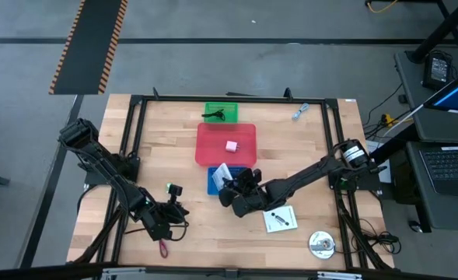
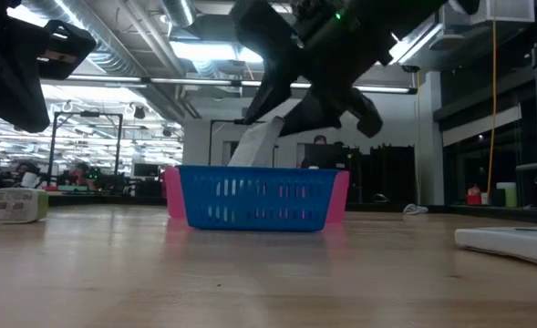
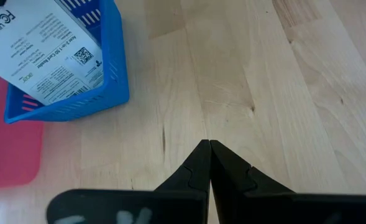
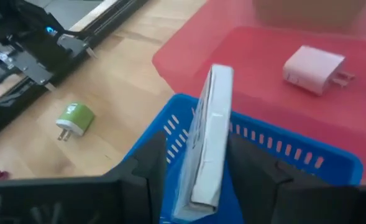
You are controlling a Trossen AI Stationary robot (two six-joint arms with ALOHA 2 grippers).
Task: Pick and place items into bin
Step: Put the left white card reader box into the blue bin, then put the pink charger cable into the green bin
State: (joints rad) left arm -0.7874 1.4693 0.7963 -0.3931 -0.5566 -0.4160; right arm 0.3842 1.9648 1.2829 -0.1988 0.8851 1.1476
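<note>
The white printed card box (image 4: 209, 137) stands on end in the blue slotted plastic basket (image 4: 276, 155), its long axis tilted upward and its thin edge toward the right wrist camera; in the left wrist view its flat face carries small black print and a QR code. The right pincer (image 4: 198, 168) straddles it, 1 dark finger on each side with a small gap at the faces, so the fingers are spread and not clearly pressing the box. The basket sits against a flat pink plastic tray (image 1: 213, 148) in the middle of the pale wooden counter (image 1: 306, 148). On the tray lies a pink cube-shaped plug adapter (image 4: 314, 68) with 2 metal prongs. A small green adapter (image 4: 74, 120) lies on the wood near the left arm. A 2nd white printed card (image 1: 280, 219) lies flat beside the right arm. The left pincer (image 3: 209, 152) hovers over bare wood, fingers pressed together, holding nothing.
</note>
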